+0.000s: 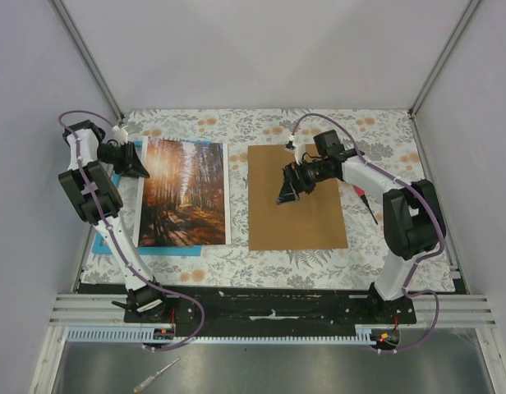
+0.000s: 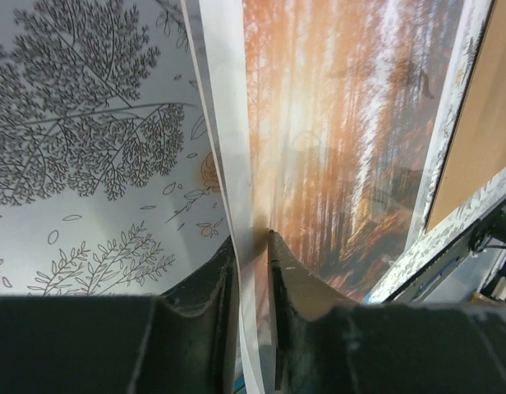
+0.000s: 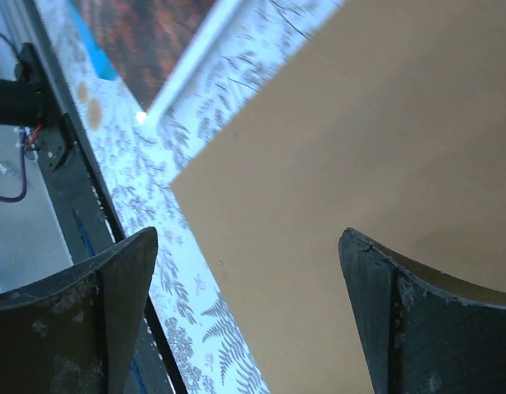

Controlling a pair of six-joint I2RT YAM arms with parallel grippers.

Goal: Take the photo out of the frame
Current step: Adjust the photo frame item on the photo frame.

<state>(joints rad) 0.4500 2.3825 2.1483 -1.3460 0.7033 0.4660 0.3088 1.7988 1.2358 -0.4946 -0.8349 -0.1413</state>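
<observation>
The photo point(image 1: 183, 193) lies face up on the left half of the desk point(image 1: 236, 271). It rests over the frame point(image 1: 138, 249), whose blue shows past the photo's left and near edges. A bare strip of desk separates the photo's right edge from the brown board point(image 1: 306, 217). Only the left wrist view shows the left tool point(image 2: 253, 242) almost closed astride the photo's white edge; I cannot tell whether it pinches. The right tool point(image 3: 249, 234) is spread wide and empty over the board, near its middle.
</observation>
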